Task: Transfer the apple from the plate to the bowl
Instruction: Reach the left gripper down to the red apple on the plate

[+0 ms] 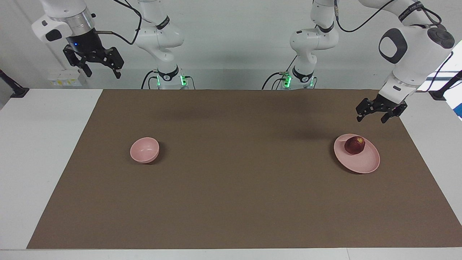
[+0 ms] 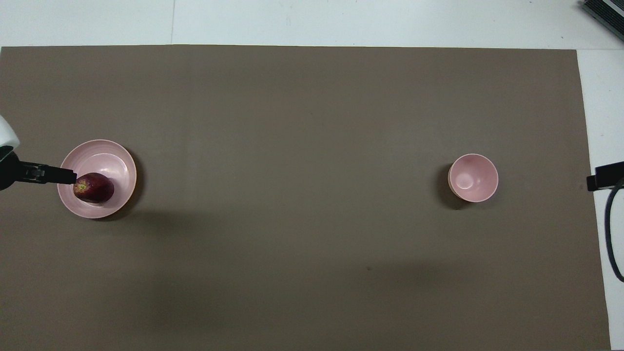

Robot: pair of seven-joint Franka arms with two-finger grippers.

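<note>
A dark red apple (image 1: 354,145) (image 2: 93,187) lies on the pale pink plate (image 1: 361,167) (image 2: 118,160), toward the left arm's end of the table. The small deep pink bowl (image 1: 144,150) (image 2: 473,178) stands empty toward the right arm's end. My left gripper (image 1: 371,119) hangs open in the air over the mat by the plate's rim, clear of the apple. In the overhead view one of its fingers (image 2: 51,174) reaches over the rim up to the apple. My right gripper (image 1: 103,75) (image 2: 604,176) waits open, high above its end of the table.
A brown mat (image 1: 231,187) covers most of the white table. Black clamps (image 1: 16,92) (image 1: 438,94) sit at both ends of the table's edge beside the robots. A dark object (image 2: 604,12) lies at a corner farthest from the robots.
</note>
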